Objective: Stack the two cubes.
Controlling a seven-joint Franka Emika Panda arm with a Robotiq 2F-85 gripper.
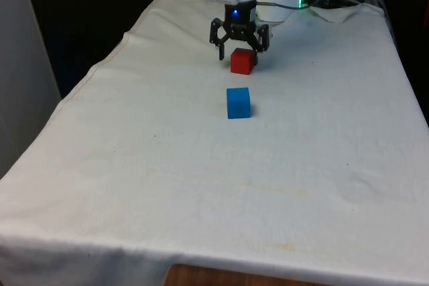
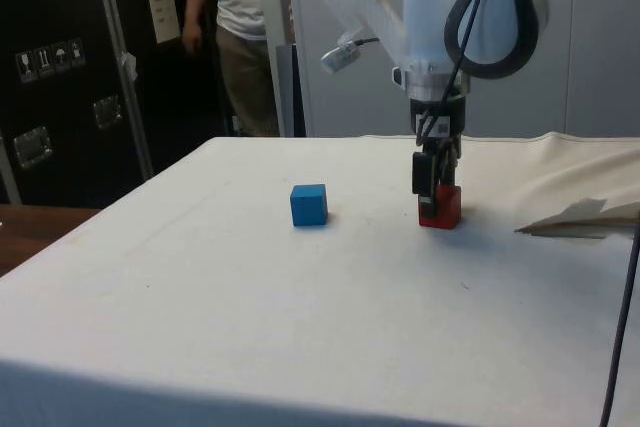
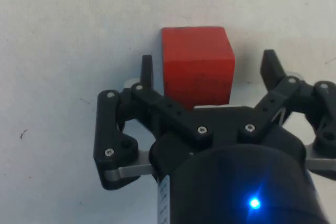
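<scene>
- Now, in the front view, you see the gripper point(image 1: 239, 50) low over the red cube point(image 1: 243, 61), its fingers spread wide with a gap on each side of the cube. The blue cube point(image 1: 238, 102) sits on the white cloth point(image 1: 201, 185) near the red cube, on the camera side of it, and apart from it.
- From the side view, you see the gripper's fingers down beside the red cube point(image 2: 441, 207). The blue cube point(image 2: 309, 204) lies well apart from the red cube. A person point(image 2: 232, 37) stands behind the table, far from the red cube.
- Through the wrist view, you see the red cube point(image 3: 197, 64) between the two released fingers point(image 3: 146, 72), nearer to one of them; neither finger presses on it.
</scene>
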